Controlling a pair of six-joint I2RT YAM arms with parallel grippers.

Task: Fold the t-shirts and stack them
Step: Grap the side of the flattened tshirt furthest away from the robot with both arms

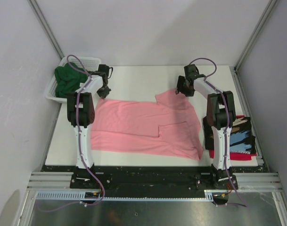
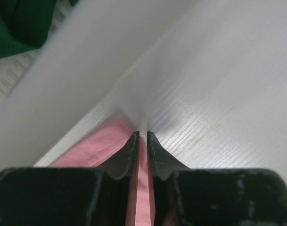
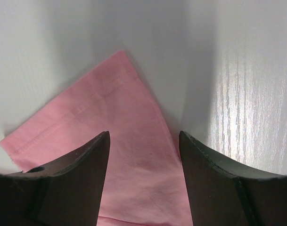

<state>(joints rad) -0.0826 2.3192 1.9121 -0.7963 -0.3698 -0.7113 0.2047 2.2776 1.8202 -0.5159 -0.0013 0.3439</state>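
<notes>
pink t-shirt (image 1: 143, 127) edge inside left hand (image 2: 143, 134), sleeve beneath right hand (image 3: 144, 134)

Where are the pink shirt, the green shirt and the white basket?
pink shirt (image 1: 134, 127), top view, its flat middle.
green shirt (image 1: 64, 79), top view, bunched cloth inside the basket.
white basket (image 1: 90, 60), top view, its far rim.

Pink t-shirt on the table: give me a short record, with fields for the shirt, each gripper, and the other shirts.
pink t-shirt: spread out on the table
left gripper: jaws pinched on its far left corner
right gripper: open over its far sleeve
green t-shirt: bunched in the white basket, far left
black t-shirt: lying on the red t-shirt, right edge
</notes>
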